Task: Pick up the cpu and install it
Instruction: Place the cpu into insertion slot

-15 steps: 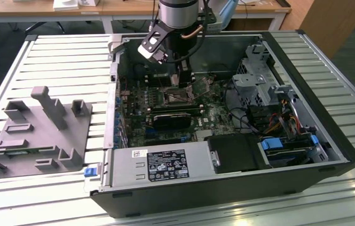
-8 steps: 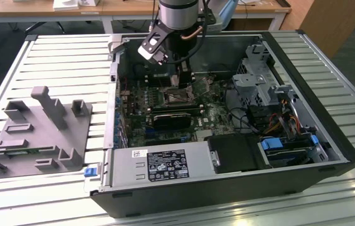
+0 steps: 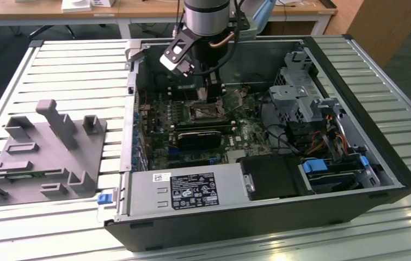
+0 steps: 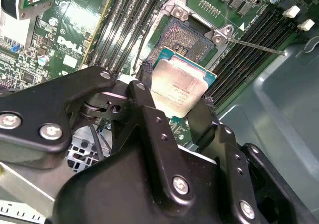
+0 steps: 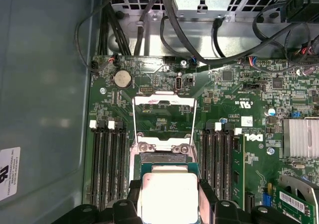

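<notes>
Bench: we see a slatted metal bench carrying an open computer case.
Gripper: in the second wrist view the gripper pinches the cpu by opposite edges, keeping its silver top level.
Cpu: it sits between the fingers, just above the socket, and we judge it not yet seated.
Socket: directly beneath the gripper, its load plate is swung open to admit the chip.
Fixture: the grey fixture stands well apart from the gripper, outside the case.

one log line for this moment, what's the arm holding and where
gripper: shut on cpu | cpu: held over open socket, not seated | retention frame: flipped open | place: inside pc case
</notes>
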Robot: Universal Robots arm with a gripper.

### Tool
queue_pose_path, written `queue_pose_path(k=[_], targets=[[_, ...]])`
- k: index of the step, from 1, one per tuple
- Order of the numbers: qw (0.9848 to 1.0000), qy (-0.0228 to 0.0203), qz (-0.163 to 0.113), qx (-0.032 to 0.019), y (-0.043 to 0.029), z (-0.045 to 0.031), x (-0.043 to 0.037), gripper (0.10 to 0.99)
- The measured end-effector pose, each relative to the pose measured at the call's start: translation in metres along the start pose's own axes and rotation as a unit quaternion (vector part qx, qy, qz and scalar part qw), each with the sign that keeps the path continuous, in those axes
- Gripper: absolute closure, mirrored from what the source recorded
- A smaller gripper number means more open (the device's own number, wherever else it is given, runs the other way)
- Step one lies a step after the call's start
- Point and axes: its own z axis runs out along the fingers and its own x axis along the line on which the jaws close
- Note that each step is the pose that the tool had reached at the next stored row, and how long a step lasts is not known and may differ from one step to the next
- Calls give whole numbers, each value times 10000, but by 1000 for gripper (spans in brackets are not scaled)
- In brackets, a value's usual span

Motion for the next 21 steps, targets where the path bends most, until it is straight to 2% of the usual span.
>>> queue_pose_path(k=[21], targets=[[10000, -14, 35, -1, -13, 139, -6, 549]])
